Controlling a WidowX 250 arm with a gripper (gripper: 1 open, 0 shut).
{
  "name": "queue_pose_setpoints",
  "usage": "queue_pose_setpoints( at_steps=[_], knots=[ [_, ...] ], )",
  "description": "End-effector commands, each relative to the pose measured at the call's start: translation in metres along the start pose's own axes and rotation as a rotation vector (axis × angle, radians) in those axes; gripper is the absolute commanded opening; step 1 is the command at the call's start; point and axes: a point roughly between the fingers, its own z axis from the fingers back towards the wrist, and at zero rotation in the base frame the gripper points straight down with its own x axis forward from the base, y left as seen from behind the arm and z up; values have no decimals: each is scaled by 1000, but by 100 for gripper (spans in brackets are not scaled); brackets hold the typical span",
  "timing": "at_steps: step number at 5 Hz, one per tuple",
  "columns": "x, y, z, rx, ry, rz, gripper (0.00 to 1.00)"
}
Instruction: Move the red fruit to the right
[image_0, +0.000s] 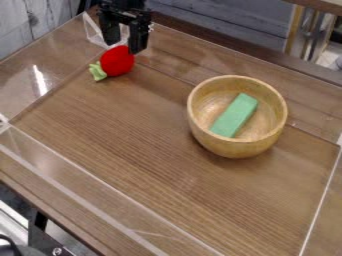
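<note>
The red fruit (116, 61), a small bright red rounded toy with a green leafy tip at its left, lies on the wooden table near the far left. My gripper (124, 38) hangs just above and behind it, pointing down. Its two dark fingers stand apart, open, with nothing between them. The right finger reaches down to the fruit's upper right edge; whether it touches I cannot tell.
A wooden bowl (201, 125) sits right of centre with a green rectangular block (237, 114) inside. A clear plastic wall (40, 80) rims the table on the left and front. Chair or table legs stand behind at the top right.
</note>
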Motion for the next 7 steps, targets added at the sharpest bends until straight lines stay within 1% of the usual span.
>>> queue_pose_setpoints(
  at_steps=[1,3,5,7],
  knots=[
    [6,11,22,36,-67,47,100],
    [5,19,22,43,-71,-43,100],
    [3,23,25,44,-71,87,100],
    [16,11,9,47,-72,33,100]
  ],
)
